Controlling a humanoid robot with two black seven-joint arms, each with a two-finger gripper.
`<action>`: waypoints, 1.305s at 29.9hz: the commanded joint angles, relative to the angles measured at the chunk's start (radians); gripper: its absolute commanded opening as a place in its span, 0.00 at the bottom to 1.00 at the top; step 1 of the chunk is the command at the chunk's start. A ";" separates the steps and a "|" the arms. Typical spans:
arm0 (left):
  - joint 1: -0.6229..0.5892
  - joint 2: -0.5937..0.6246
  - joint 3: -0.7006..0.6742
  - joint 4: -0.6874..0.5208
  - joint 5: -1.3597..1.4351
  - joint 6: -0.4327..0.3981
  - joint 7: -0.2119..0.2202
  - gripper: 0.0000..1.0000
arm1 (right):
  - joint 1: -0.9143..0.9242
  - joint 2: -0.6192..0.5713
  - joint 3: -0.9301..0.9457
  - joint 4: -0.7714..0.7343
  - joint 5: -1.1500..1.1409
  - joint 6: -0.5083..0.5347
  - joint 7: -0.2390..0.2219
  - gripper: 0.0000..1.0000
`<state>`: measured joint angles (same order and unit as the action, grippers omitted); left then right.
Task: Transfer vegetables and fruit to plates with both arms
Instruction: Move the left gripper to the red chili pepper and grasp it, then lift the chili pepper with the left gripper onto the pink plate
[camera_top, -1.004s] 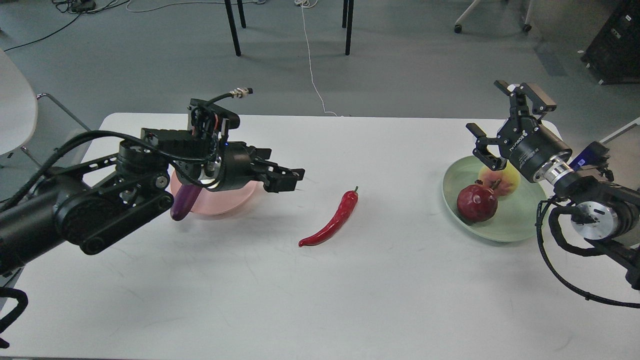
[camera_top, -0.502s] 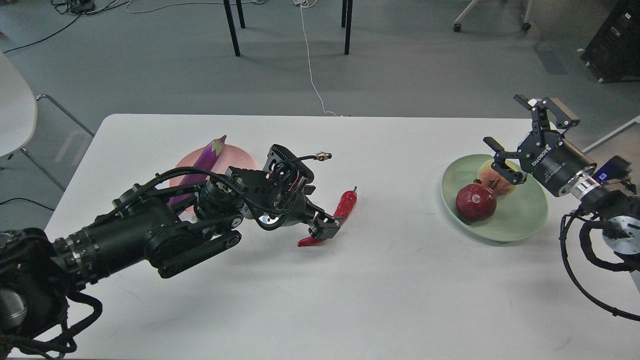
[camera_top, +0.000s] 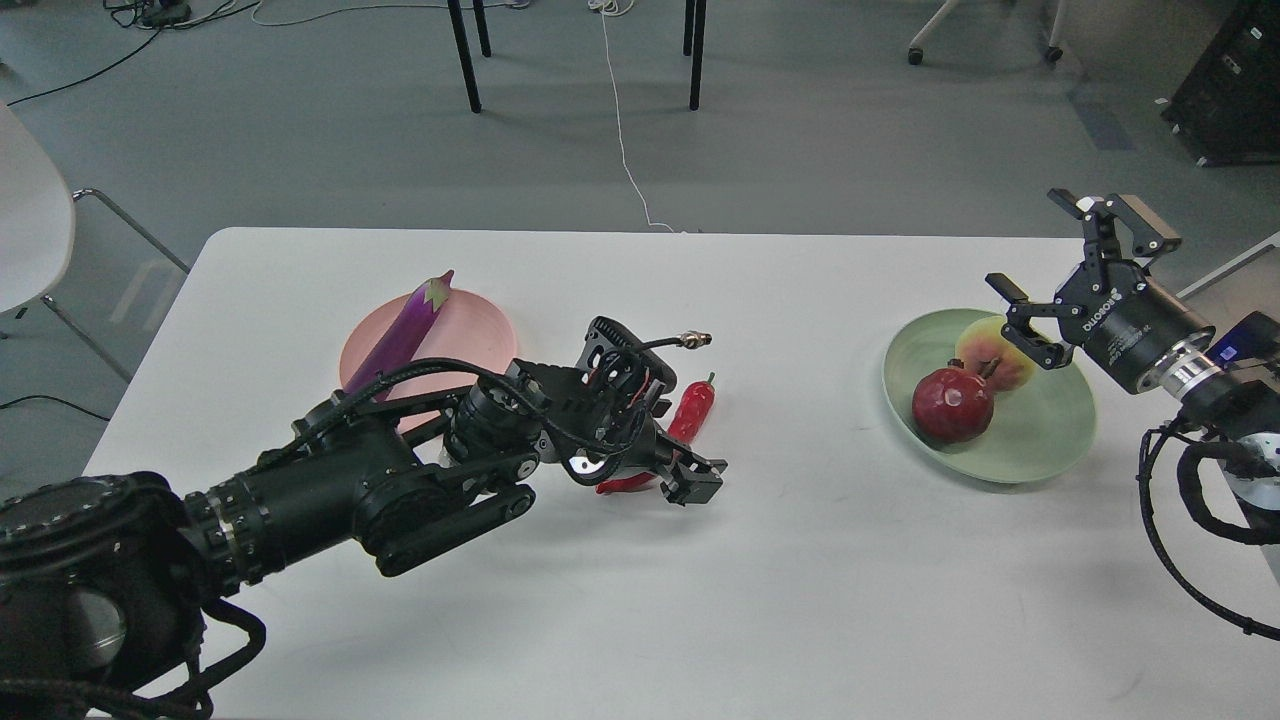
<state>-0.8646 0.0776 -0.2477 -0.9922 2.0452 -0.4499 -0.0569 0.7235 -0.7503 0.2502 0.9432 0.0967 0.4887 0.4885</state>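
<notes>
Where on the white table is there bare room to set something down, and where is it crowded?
Bare: the wide near strip of the white table, and the middle stretch between the curved red chili pepper and the pale mint green plate. Crowded: around the left gripper at the chili, beside the pale pink plate bearing the purple eggplant.

One text can be read — white "ROBOTIQ" lettering on the black body of the right gripper (camera_top: 1078, 268), at the right of the frame, printed upside down. No other label or number is legible.
</notes>
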 joint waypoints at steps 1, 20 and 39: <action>0.006 0.001 0.016 0.038 0.001 0.020 0.000 0.94 | 0.000 0.000 0.000 0.000 0.000 0.000 0.000 0.98; -0.004 0.017 0.010 0.043 -0.016 0.080 0.000 0.08 | 0.000 -0.017 0.009 -0.001 0.000 0.000 0.000 0.98; -0.083 0.452 0.016 -0.023 -0.201 0.040 -0.044 0.15 | 0.005 0.012 0.023 0.008 -0.002 0.000 0.000 0.98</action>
<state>-0.9585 0.5042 -0.2326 -1.0172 1.8454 -0.4019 -0.0964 0.7280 -0.7383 0.2741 0.9510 0.0953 0.4887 0.4886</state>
